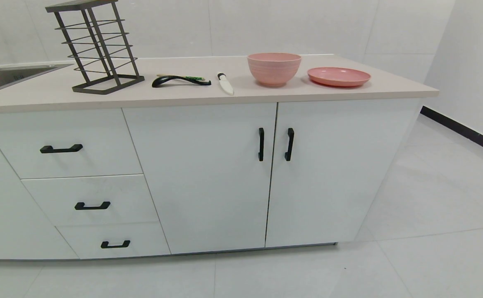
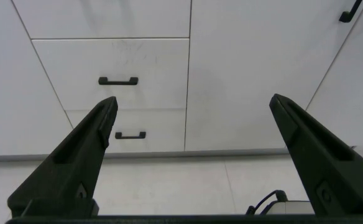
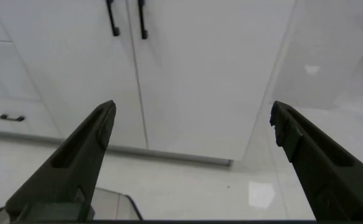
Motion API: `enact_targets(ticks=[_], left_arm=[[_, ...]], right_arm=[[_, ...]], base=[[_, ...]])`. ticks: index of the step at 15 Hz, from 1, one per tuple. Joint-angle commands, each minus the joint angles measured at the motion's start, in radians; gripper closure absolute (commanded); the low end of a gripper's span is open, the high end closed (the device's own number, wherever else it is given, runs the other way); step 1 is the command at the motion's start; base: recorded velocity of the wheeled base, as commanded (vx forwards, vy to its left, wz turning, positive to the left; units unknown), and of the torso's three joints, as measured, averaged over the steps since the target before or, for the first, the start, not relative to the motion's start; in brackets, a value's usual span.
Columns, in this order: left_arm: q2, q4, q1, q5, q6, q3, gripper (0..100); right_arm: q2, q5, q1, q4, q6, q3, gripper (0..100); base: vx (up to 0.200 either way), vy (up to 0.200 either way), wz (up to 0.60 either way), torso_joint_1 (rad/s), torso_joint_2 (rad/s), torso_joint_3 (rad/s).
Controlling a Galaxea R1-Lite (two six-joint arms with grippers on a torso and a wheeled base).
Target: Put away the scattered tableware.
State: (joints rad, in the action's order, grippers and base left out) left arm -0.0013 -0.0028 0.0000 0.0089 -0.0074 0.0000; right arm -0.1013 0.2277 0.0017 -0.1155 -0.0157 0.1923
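A pink bowl [image 1: 273, 68] stands on the beige countertop [image 1: 183, 93], with a pink plate [image 1: 338, 76] just to its right. Left of the bowl lie a white knife with a black collar [image 1: 225, 82] and a black ladle [image 1: 179, 80] resting against green-patterned chopsticks [image 1: 192, 78]. A black wire dish rack [image 1: 96, 45] stands upright at the counter's left. My left gripper [image 2: 194, 106] is open, held low and facing the lower drawers [image 2: 116, 81]. My right gripper [image 3: 192, 112] is open too, low before the cabinet doors [image 3: 188, 68], nothing between its fingers.
A steel sink [image 1: 5, 76] with a tap sits at the counter's far left. Below are three drawers [image 1: 76, 142] with black handles and two doors with vertical handles [image 1: 275, 144]. Pale tiled floor [image 1: 431, 207] spreads to the right, bounded by a wall with a black skirting.
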Motion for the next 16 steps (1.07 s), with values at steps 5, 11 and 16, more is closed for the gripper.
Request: enact_targets(ticks=[5, 11, 16], left_arm=[[0.001, 0.000, 0.000, -0.001, 0.001, 0.000, 0], [0.001, 0.001, 0.000, -0.003, 0.000, 0.000, 0], [0.001, 0.000, 0.000, -0.003, 0.000, 0.000, 0]], right_arm=[[-0.405, 0.052, 0.092, 0.088, -0.001, 0.087, 0], [-0.813, 0.053, 0.189, 0.416, -0.015, 0.121, 0], [-1.048, 0.159, 0.282, 0.559, -0.115, 0.174, 0]], base=[[0.000, 0.000, 0.00, 0.000, 0.00, 0.000], [0.000, 0.000, 0.00, 0.000, 0.00, 0.000], [0.000, 0.000, 0.00, 0.000, 0.00, 0.000]])
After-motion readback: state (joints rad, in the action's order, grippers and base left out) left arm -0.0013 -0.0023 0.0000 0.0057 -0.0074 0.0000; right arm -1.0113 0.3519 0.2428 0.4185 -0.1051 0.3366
